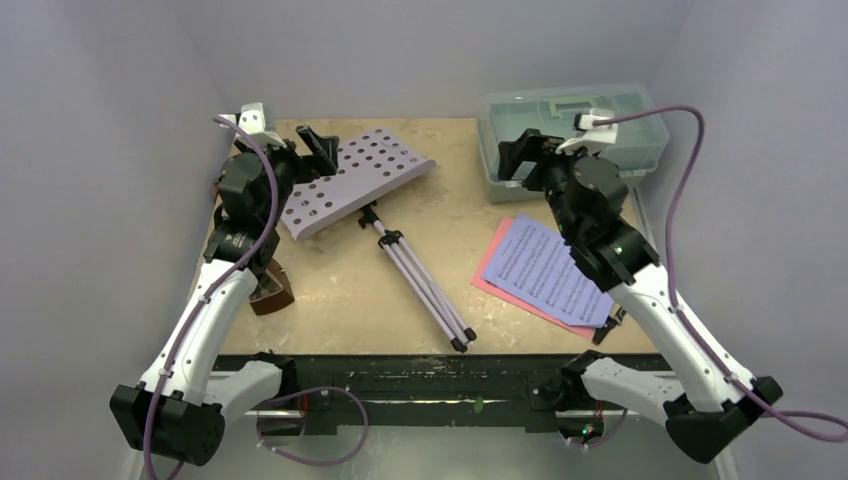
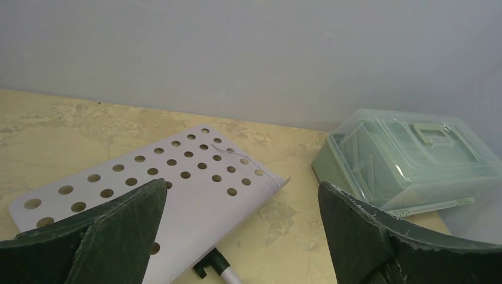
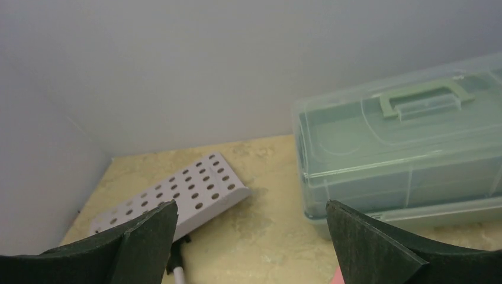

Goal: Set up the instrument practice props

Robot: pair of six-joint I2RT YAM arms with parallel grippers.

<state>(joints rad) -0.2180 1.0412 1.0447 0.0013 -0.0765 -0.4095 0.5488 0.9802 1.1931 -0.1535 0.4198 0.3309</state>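
L gripper (image 2: 241, 189) wide apart, music stand (image 2: 195, 204) flat just ahead.

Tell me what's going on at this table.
Nothing is held yet. Both grippers are open: the left gripper at the lavender music stand, which lies on the table with legs folded, the right gripper near the green box. The blue sheet lies on the pink sheet; the metronome sits partly hidden by the left arm.

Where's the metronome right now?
Top view: the metronome sits near the table's left front edge, partly hidden under the left arm, left of the stand's folded legs.
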